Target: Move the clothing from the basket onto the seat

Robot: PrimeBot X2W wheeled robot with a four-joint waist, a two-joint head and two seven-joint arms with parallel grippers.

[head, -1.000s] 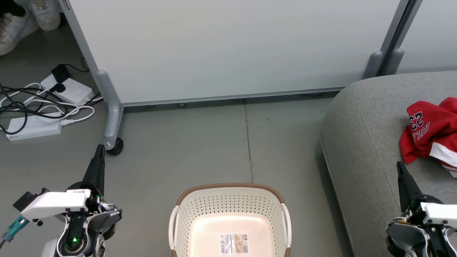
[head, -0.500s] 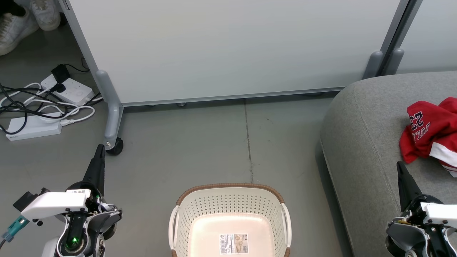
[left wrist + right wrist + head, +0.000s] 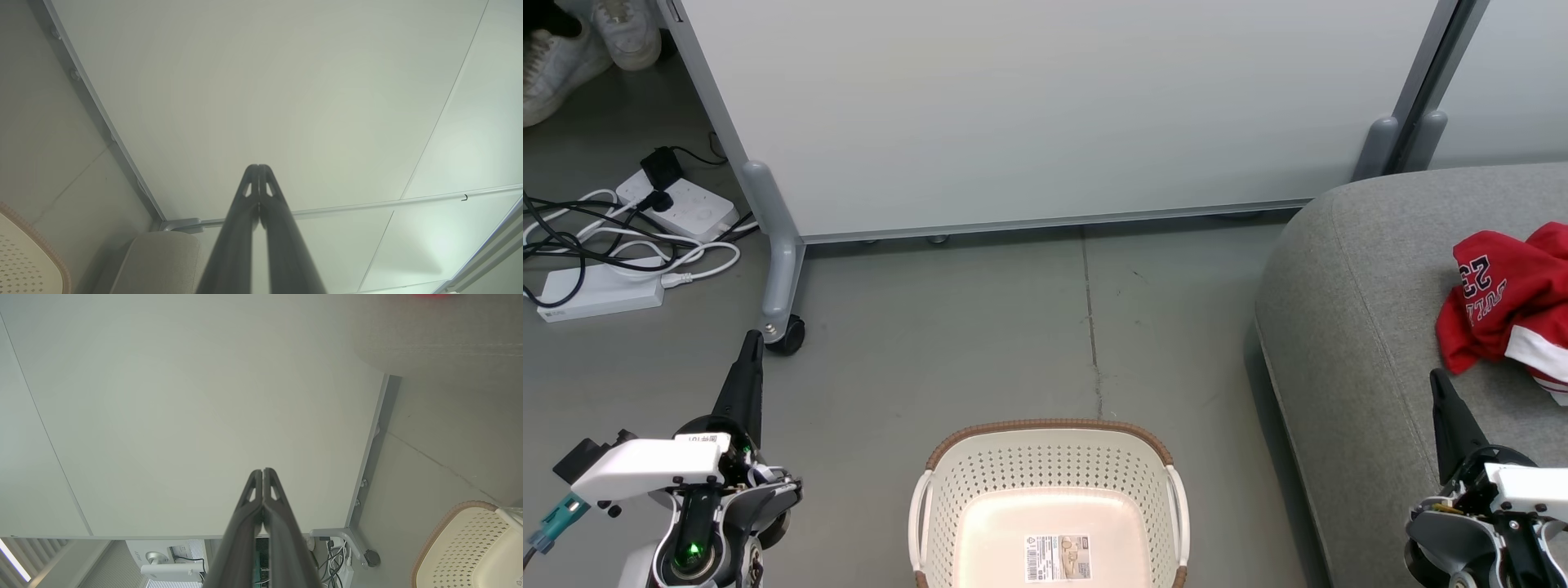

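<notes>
Beyond the right gripper's [image 3: 1436,374] dark fingers [image 3: 1450,425], the clothing [image 3: 1507,306] is red with white trim and dark-and-white lettering, on the plain grey seat [image 3: 1347,327]. Between those and the left gripper's [image 3: 754,335] dark fingers, the basket [image 3: 1045,469] is cream-white, dotted with perforations, with a brown woven-look rim.

Bright, even light is thrown from above. A soft shadow is cast beside the sofa [image 3: 1347,310], and the bottom of the basket [image 3: 1045,428] is washed out by glare. In the wrist views the panel [image 3: 261,81] edges are bent by the lens and the fingers [image 3: 233,249] are blurred.
</notes>
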